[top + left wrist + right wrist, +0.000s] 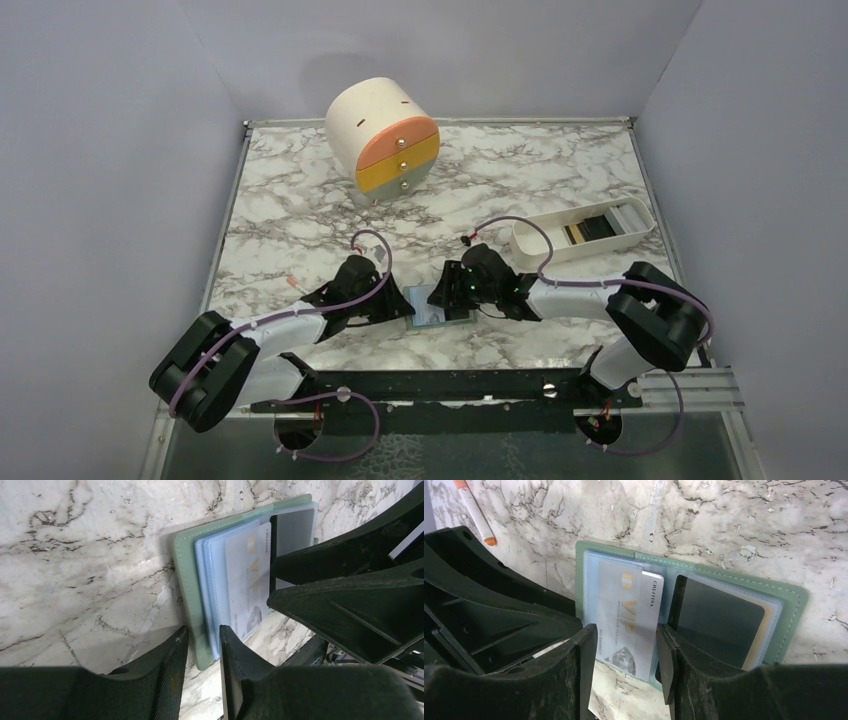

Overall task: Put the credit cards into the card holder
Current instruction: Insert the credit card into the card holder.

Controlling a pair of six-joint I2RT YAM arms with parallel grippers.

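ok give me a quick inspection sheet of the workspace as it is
surface: marble table, no spills seen
job's things: green card holder open flat, black card slotted, vip card part in; spare cards in white tray
clutter: drawer cylinder, orange-capped pen
grippers: left gripper open over holder's edge; right gripper part open at vip card
cables: purple cables loop along both arms
surroundings: plain grey walls

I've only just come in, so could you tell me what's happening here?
The right gripper is part open at the edge of a pale grey VIP card, partly slid into the open green card holder. The left gripper, slightly open, straddles the holder's edge. A black card sits in the other side.
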